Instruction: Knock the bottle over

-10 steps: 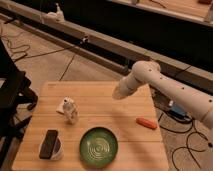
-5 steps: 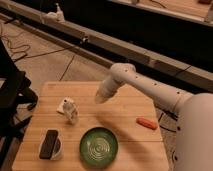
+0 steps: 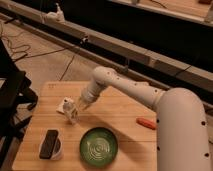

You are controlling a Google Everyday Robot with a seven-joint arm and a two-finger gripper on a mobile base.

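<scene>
Found gripper (image 3: 80, 105) just right of standing bottle (image 3: 71, 112); grip width impossible to tell. Risk: low, glancing push sliding bottle left rather than toppling it.

Gripper (image 3: 80, 105) left of the worktop's (image 3: 120, 122) middle is blurred, merging with bottle (image 3: 70, 113); contact unclear. Arm (image 3: 182, 130) cut off bottom right. Worktop's front edge cropped. Phone (image 3: 49, 144) hides cup (image 3: 59, 151) interior.
</scene>
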